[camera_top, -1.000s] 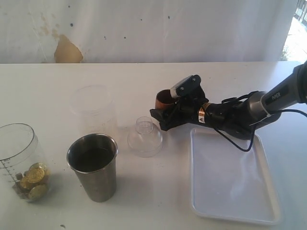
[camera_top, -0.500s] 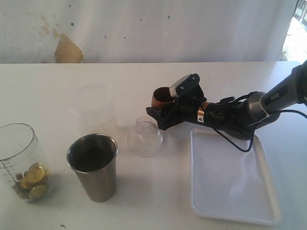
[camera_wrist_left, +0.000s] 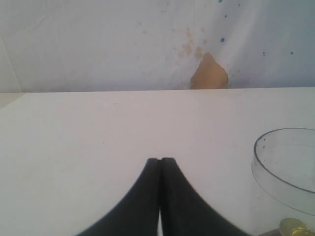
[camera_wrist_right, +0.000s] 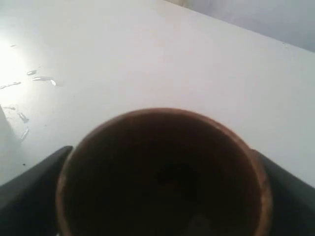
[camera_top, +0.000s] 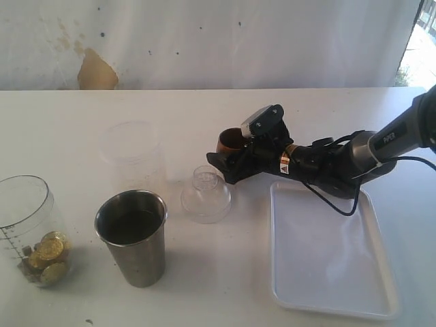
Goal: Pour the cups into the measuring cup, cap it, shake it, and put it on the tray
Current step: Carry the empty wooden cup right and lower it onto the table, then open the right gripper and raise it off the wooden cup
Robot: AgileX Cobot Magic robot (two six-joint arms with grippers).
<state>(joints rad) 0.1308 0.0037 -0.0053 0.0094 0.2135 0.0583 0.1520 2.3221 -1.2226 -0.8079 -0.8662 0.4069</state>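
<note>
Left jaws are pressed flat together above the bare white table (camera_top: 204, 293). Right jaws sit one on each side of the brown wooden cup (camera_top: 229, 141); whether they press on it or stand just clear cannot be told.

Nearest the camera, at the left edge, stands the clear measuring cup (camera_top: 27, 225), upright, with gold coins (camera_top: 48, 255) in its bottom. Just to its right is the steel tumbler (camera_top: 131, 238), upright and open. On the near right lies the white tray (camera_top: 327, 252).

Further back, near the middle, a clear domed lid (camera_top: 206, 195) rests on the table. Behind it, the right arm (camera_top: 340, 160) reaches in low from the right, above the tray's far edge, to the wooden cup. A frosted plastic cup (camera_top: 133, 153) stands behind the tumbler. Farthest is a white wall (camera_top: 238, 41) with a brown patch (camera_top: 95, 71).
</note>
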